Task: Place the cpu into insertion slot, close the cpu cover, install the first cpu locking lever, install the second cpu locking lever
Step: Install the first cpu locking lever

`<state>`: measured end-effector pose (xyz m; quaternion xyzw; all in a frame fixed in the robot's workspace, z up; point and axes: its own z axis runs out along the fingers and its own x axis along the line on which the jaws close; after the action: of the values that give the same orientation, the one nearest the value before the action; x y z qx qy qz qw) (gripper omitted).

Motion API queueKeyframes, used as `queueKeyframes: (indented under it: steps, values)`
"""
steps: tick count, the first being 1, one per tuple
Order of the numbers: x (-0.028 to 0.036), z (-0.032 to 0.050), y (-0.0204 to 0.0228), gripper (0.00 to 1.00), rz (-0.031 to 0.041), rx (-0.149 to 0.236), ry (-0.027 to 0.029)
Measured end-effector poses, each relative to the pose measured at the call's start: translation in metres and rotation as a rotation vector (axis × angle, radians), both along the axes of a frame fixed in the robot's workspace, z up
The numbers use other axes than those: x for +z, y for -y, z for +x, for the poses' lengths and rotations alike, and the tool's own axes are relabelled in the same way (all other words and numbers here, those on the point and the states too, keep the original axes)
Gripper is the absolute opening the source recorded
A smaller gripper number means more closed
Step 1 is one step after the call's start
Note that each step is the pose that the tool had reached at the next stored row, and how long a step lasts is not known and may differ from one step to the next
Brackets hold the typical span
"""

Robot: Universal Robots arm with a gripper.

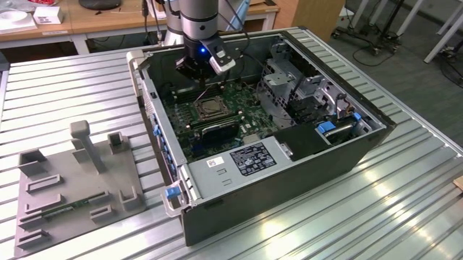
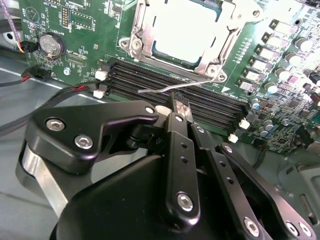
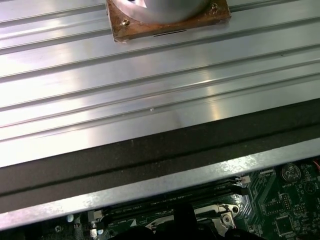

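Fingers (image 2: 178,125) sit pinched together, gripping nothing, thin locking lever (image 2: 157,89) right at their tips. Just beyond, the cpu (image 2: 185,30) lies beneath the closed cpu cover (image 2: 200,64). Lever step, I'd judge; latching wants a steady downward push.

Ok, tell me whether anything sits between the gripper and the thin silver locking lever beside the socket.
Nothing visible does. In the second wrist view the gripper is shut, with its tip right next to the locking lever. The lever lies over the memory slots, and no cable or part sits between the gripper and the lever.
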<state>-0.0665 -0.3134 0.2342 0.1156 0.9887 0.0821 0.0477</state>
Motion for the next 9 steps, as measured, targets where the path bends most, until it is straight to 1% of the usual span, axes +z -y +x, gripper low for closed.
queueKeyframes:
  steps: [2, 9]
  values:
    - [-0.0010, 0.0000, 0.0002, 0.11, 0.0001, 0.000, 0.0001]
    - [-0.0014, 0.0008, 0.0002, 0.11, 0.0003, 0.000, 0.0002]
